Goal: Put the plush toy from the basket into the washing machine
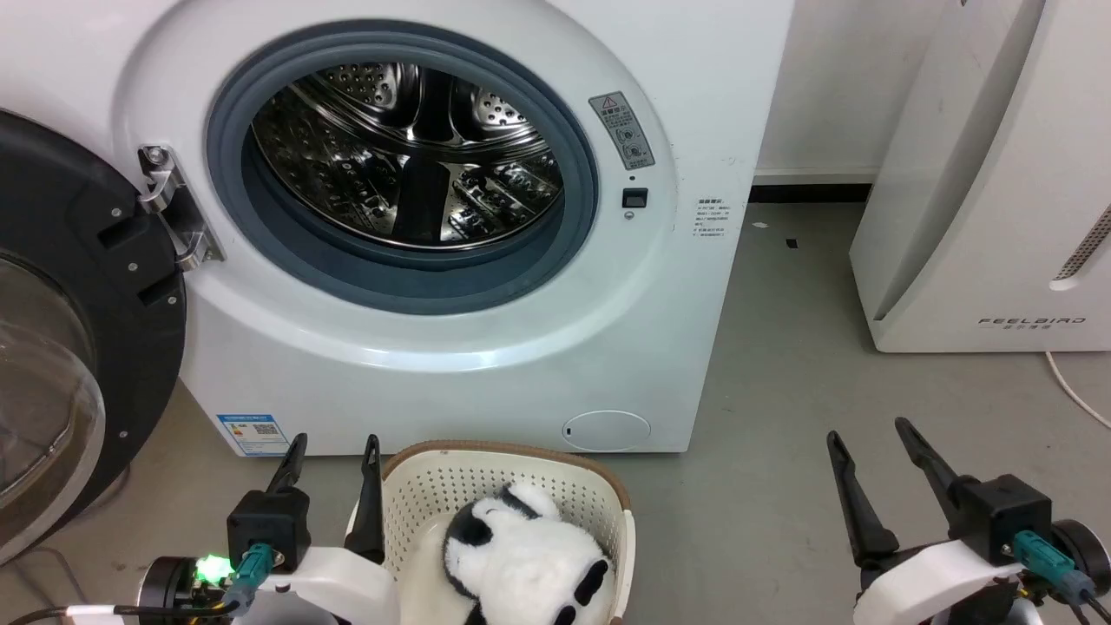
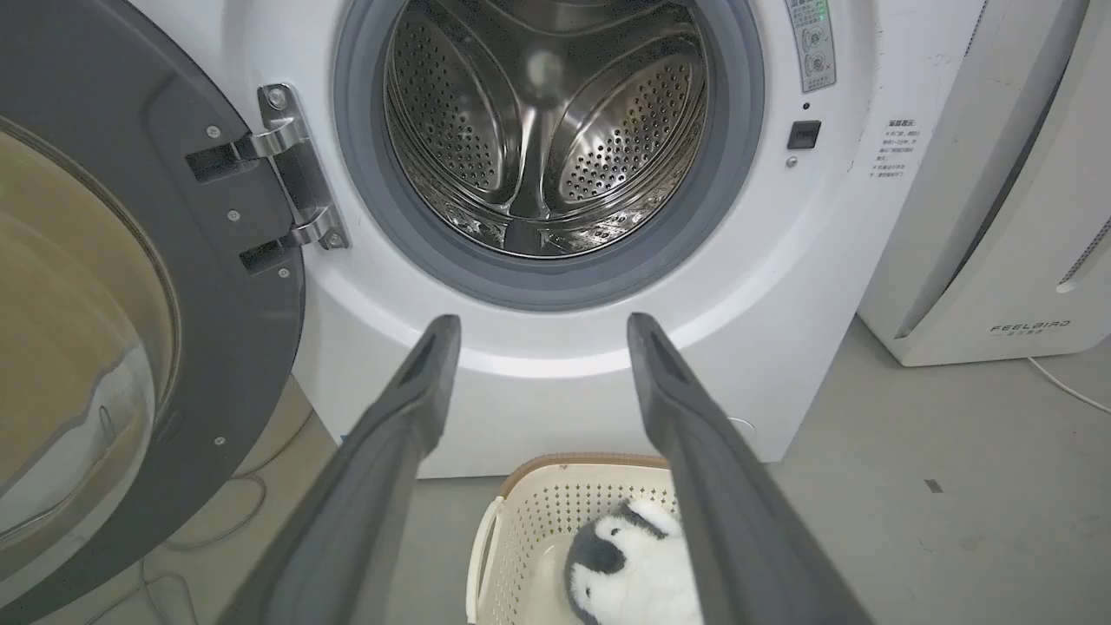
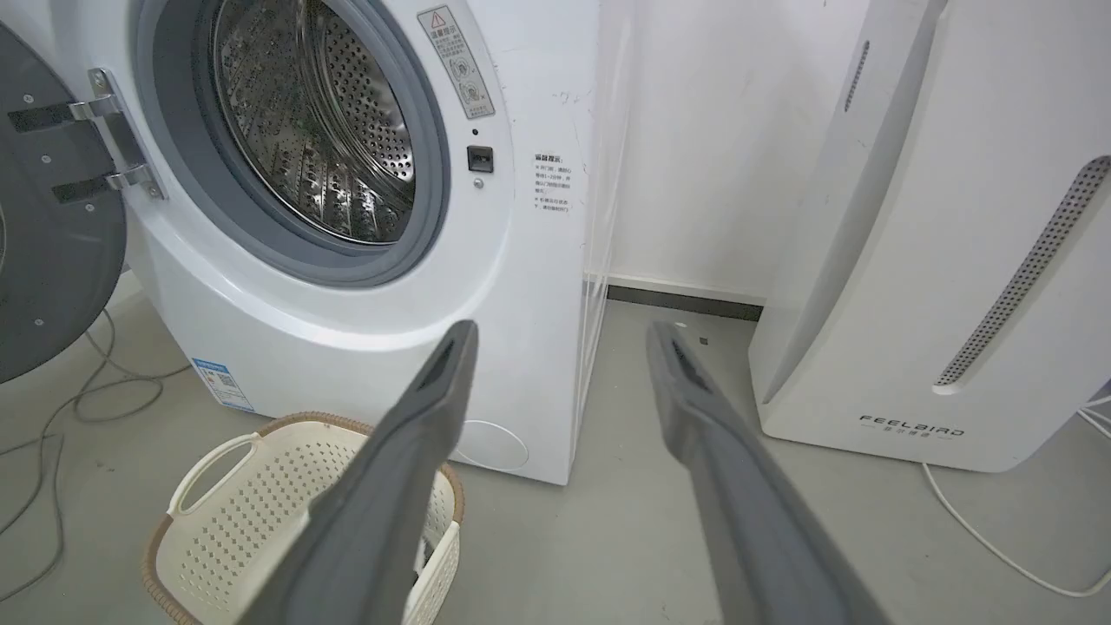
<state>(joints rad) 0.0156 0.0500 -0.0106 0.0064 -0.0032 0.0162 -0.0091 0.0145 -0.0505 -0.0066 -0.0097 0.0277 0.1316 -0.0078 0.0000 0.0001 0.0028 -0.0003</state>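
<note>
The left end effector is open and empty, its two dark fingers well apart, just beside the left wall of the basket; whether it touches the basket is unclear. The right end effector is also spread wide and holds nothing, above the floor and well apart from the basket. The plush toy, white with black patches, lies inside the basket. Its lower part is cut off at the head view's bottom edge, and a finger hides part of it in the left wrist view. The basket stands on the floor near the front of the washing machine. The machine's door is swung open leftward and partly cut off.
</note>
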